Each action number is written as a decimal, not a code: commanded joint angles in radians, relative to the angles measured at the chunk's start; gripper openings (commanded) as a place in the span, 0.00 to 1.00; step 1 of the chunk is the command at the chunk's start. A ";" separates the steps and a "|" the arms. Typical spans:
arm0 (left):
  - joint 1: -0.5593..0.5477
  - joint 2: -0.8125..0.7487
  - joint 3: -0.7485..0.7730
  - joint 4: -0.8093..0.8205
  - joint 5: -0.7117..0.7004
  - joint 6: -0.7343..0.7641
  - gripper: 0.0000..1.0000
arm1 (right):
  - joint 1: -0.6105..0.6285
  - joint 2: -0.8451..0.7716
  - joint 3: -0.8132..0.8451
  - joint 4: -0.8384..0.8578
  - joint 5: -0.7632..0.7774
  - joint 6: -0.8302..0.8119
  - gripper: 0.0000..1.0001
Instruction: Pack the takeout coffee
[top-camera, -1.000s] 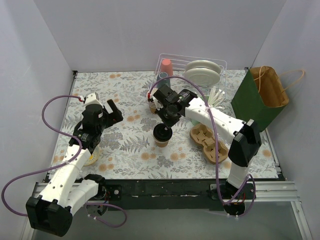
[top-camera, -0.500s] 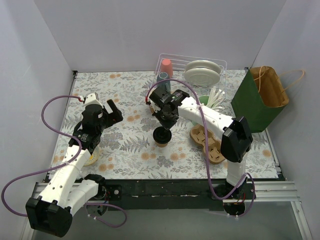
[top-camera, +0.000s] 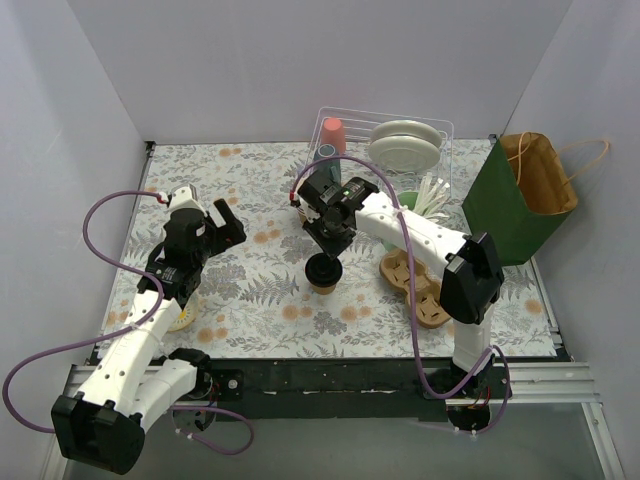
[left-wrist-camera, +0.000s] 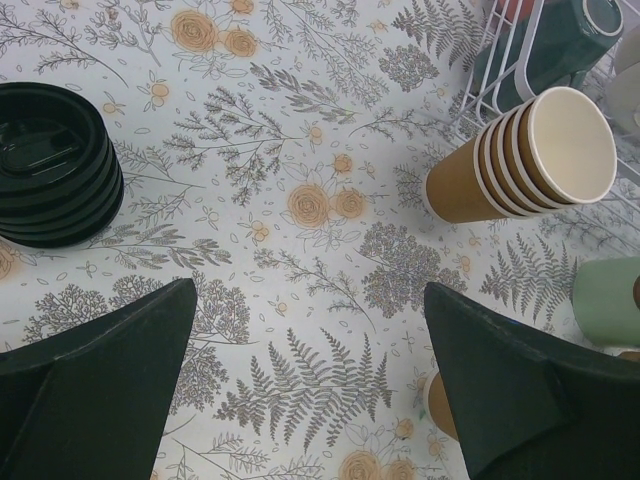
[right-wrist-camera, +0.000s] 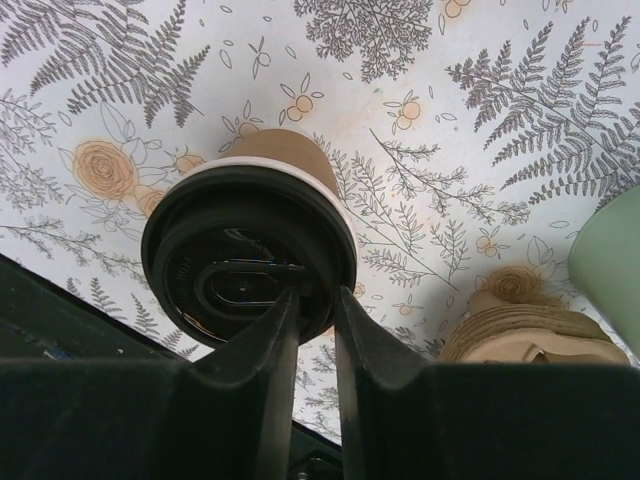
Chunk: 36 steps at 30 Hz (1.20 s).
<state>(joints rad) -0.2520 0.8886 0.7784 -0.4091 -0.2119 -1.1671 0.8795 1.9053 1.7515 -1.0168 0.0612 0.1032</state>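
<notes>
The takeout coffee (top-camera: 323, 271) stands upright on the floral mat at mid-table, a tan paper cup with a black lid (right-wrist-camera: 245, 268). My right gripper (top-camera: 331, 247) hangs just above it. In the right wrist view my right gripper (right-wrist-camera: 315, 297) straddles the lid's near rim, one finger inside the rim and one outside, with a narrow gap between them. Over bare mat to the left, my left gripper (top-camera: 226, 222) is open wide, and the left wrist view shows nothing inside that gripper (left-wrist-camera: 308, 292).
A stack of lidless tan cups (left-wrist-camera: 520, 155) lies beside the white dish rack (top-camera: 400, 150). A stack of black lids (left-wrist-camera: 50, 165) sits left. The moulded cup carrier (top-camera: 420, 285) lies right of the coffee. A green paper bag (top-camera: 515, 195) stands far right.
My right arm has shifted a little left over the cup. Its jaws have parted slightly at the lid's rim. The cup and the left arm have stayed put.
</notes>
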 joint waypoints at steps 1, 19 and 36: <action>-0.003 -0.019 -0.005 0.019 0.023 0.017 0.98 | 0.007 -0.037 0.037 0.014 -0.032 0.009 0.32; -0.013 0.061 -0.134 0.159 0.686 -0.100 0.78 | -0.114 -0.293 -0.340 0.363 -0.270 0.020 0.71; -0.095 0.194 -0.292 0.444 0.815 -0.273 0.69 | -0.145 -0.222 -0.478 0.498 -0.362 -0.005 0.67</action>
<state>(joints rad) -0.3244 1.0721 0.5144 -0.0715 0.5682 -1.4006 0.7399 1.6814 1.3426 -0.5751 -0.2810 0.1043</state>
